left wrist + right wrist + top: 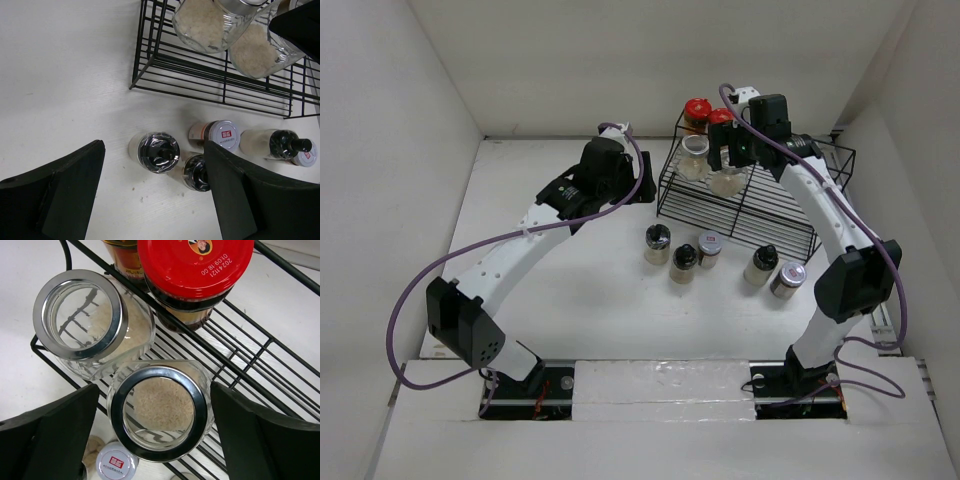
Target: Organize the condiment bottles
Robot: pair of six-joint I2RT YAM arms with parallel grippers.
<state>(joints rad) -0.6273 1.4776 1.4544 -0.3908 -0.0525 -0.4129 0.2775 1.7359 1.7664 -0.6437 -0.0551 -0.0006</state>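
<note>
Evidently seating it on the rack [775,215], the right hand [728,170] stood spread astride a clear-lidded jar [159,412]; the left hand [154,165] was spread too.

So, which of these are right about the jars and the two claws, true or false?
1. Five jars stand on the table in front of the black wire rack. True.
2. Every jar on the rack has a red lid. False: two red-lidded jars stand at the back, and two clear-lidded jars with silver rims stand in front of them.
3. The left gripper is holding a jar. False: it is open and empty, above the jars on the table.
4. The right gripper has one finger on each side of the nearer clear-lidded jar on the rack. True.
</note>
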